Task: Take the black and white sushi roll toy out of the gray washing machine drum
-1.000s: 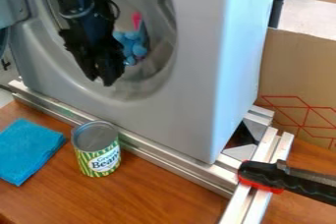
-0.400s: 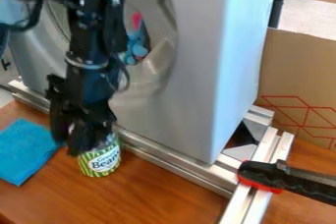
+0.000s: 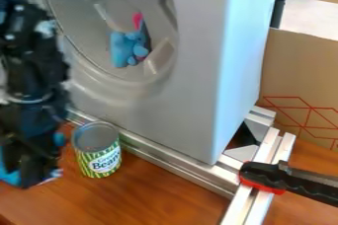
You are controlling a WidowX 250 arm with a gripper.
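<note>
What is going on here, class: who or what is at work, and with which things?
A black robot arm has its gripper low over the blue cloth on the wooden table; whether it touches the cloth is hard to tell. The can stands upright close by, next to a metal rail. Behind the rail is a grey machine, with a blue toy in its round opening.

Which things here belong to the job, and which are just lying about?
Likely the job's:
blue fabric cloth at the black gripper

Probably lying about:
green striped metal can
blue soft toy in the round grey recess
black and red clamp
</note>
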